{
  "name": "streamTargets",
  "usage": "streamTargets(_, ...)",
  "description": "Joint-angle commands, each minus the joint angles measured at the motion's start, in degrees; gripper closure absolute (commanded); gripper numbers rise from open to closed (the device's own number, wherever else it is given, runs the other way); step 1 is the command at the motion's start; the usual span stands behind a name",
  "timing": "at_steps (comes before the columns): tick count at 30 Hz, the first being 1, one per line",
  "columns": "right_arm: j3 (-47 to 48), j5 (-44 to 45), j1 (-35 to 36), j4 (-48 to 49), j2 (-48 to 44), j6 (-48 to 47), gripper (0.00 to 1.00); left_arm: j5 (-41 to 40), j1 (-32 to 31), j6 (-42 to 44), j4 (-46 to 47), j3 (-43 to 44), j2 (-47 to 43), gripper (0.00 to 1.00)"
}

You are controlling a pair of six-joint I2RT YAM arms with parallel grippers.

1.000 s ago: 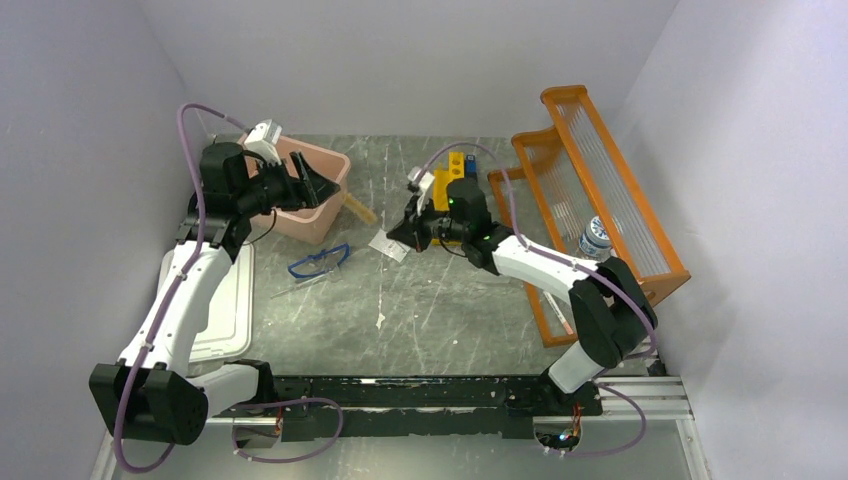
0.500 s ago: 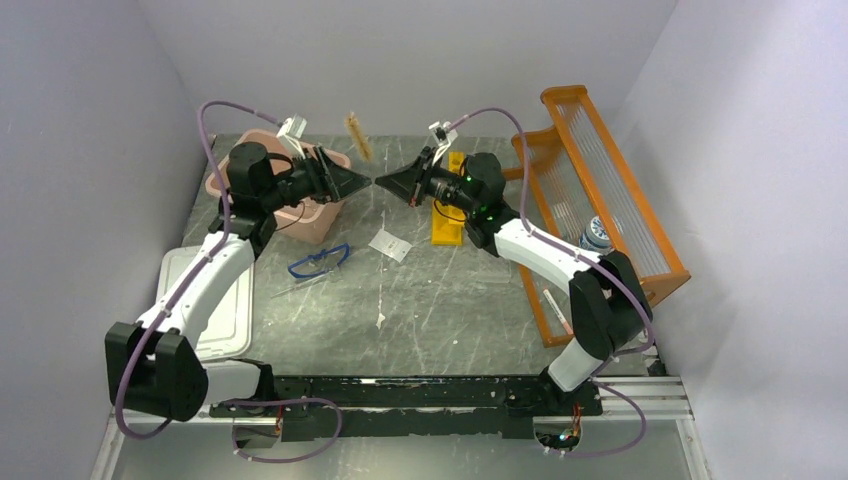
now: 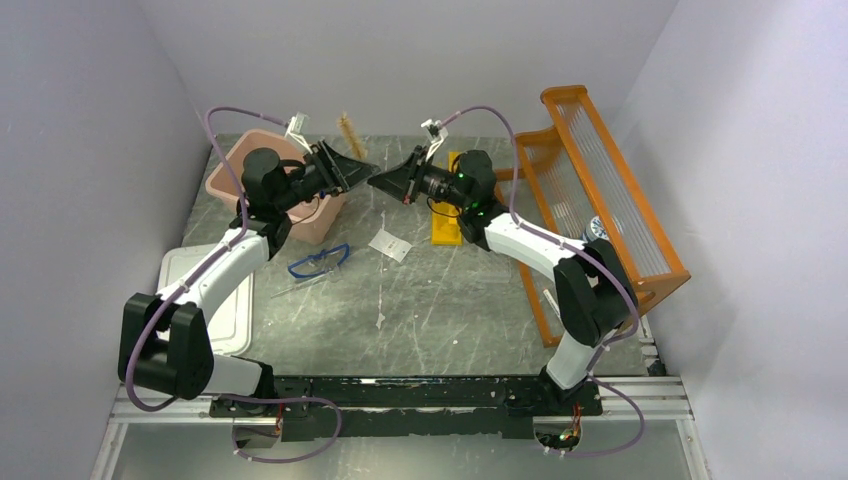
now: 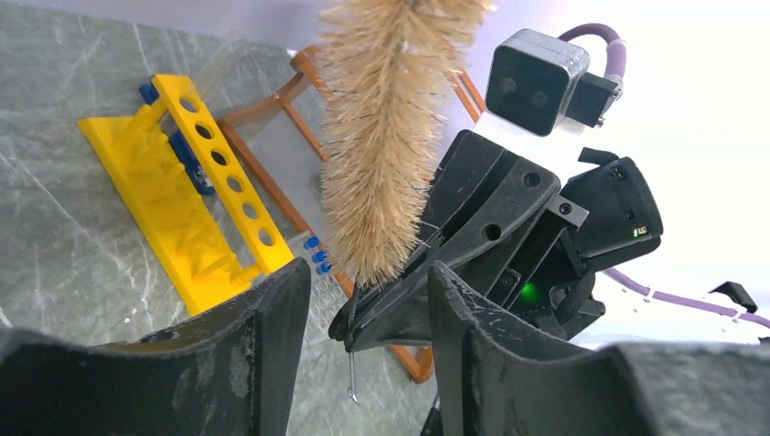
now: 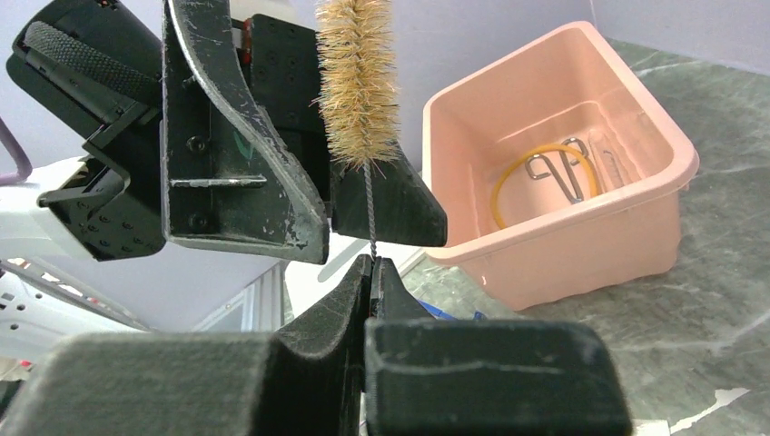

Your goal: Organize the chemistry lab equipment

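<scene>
Brush [image 5: 357,82] newly aloft — right hand [image 5: 372,268] tight

One wire tube brush [image 4: 390,136], one pink tub [image 5: 563,245], one yellow rack [image 4: 182,209], one orange rack [image 3: 566,94].

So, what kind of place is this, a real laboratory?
Probably a robot test booth set up as a chemistry bench, not a real laboratory. Plain pale walls close in one grey table, and the things there are lab items: a tube brush, a yellow tube rack, blue goggles.
</scene>
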Motion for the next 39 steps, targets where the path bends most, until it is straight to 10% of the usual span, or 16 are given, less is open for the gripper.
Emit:
streamTargets(1, 2.63, -1.74, -0.28, 2.43, 1.09, 0.13, 1.00, -3.24, -0.42, 2.05, 3.36, 1.42, 0.20, 0.49)
streamTargets(9, 4.00, -2.81, -0.73, 3.78, 2.72, 1.27, 1.00, -2.34, -0.55, 3.57, 3.74, 2.43, 2.14, 0.95)
streamTargets(17, 2.80, -0.82, -2.39, 1.56, 0.05, -1.38, 0.43, -11.01, -0.36, 15.49, -16.00, 11.55, 2.74, 0.95)
streamTargets(28, 4.81, 8.01, -4.40, -17.47, -3.68, -14.61, 0.40, -32.19, 10.59, 9.03, -37.94, 20.84, 9.32, 0.95)
streamTargets(39, 5.43, 14.90, -4.55, -23.69, -3.30, -23.08, 0.39, -38.52, 14.42, 4.16, -37.21, 26.39, 24.36, 0.95)
